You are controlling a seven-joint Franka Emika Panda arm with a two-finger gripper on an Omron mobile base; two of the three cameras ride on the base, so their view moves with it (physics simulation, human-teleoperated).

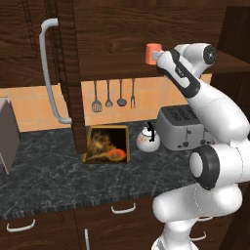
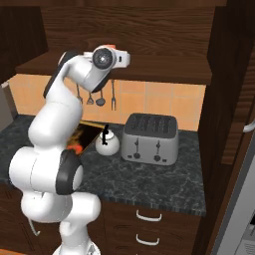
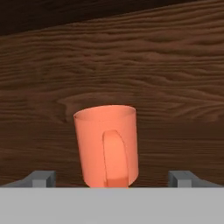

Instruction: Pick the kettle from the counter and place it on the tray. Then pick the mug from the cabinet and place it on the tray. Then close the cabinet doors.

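The orange mug [image 3: 107, 144] stands upright on the cabinet shelf [image 1: 117, 73], its loop handle facing my hand. My gripper [image 3: 113, 179] is open, one fingertip on each side of the mug's base and neither touching it. From the left base view the mug [image 1: 152, 52] sits at the shelf's edge, right in front of my gripper [image 1: 158, 57]. The white kettle [image 1: 147, 138] with its black handle stands on the dark counter [image 1: 49, 171], just right of the tray [image 1: 107, 143] and not on it. The kettle [image 2: 106, 143] stands left of the toaster.
A grey four-slot toaster [image 2: 151, 138] stands right of the kettle. The left cabinet door [image 1: 66, 73] hangs open over the tray's left side, its grey bar handle [image 1: 47, 73] outward. The right door [image 2: 234, 99] is open too. Utensils [image 1: 113, 95] hang on the back wall.
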